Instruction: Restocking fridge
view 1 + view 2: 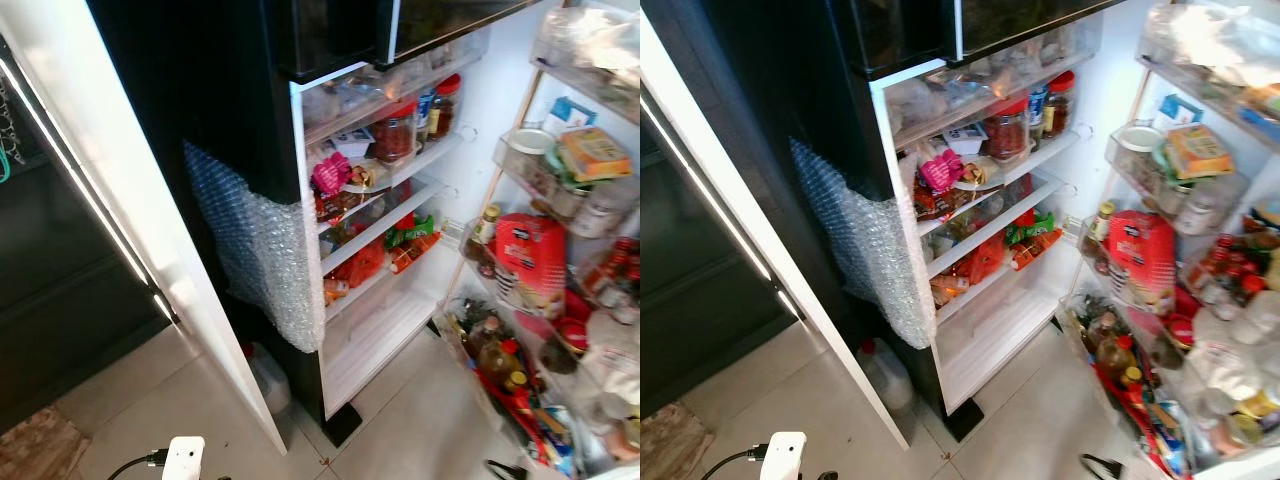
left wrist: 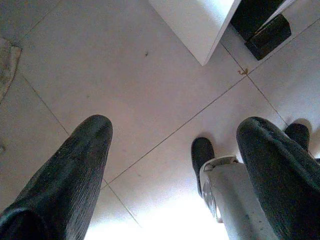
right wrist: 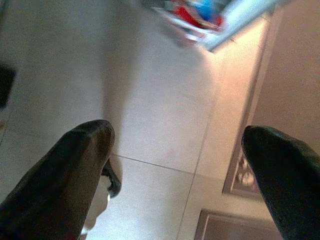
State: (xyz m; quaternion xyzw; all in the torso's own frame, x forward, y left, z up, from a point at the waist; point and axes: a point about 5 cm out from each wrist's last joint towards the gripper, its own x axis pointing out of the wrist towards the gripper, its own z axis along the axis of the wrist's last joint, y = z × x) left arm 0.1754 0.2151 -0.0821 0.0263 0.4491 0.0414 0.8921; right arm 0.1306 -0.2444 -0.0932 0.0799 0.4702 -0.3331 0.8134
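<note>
The black fridge (image 1: 300, 40) stands open before me. Its white shelves (image 1: 385, 225) hold red-lidded jars (image 1: 395, 130), a pink packet (image 1: 330, 172) and red and green packets (image 1: 400, 245). The lowest white shelf (image 1: 375, 335) is bare. The open fridge door (image 1: 560, 300) on the right is crowded with bottles, tubs and a red bag (image 1: 530, 260). My left gripper (image 2: 175, 127) hangs open over the tiled floor, holding nothing. My right gripper (image 3: 177, 132) also hangs open over the tiles, near the foot of the fridge door.
Bubble wrap (image 1: 255, 240) covers the fridge's left side wall. A white panel (image 1: 130, 220) slants down to the floor on the left, with a plastic jug (image 1: 268, 375) behind its foot. Pale tiles (image 1: 400, 430) lie in front of the fridge. A small mat (image 1: 35, 450) lies far left.
</note>
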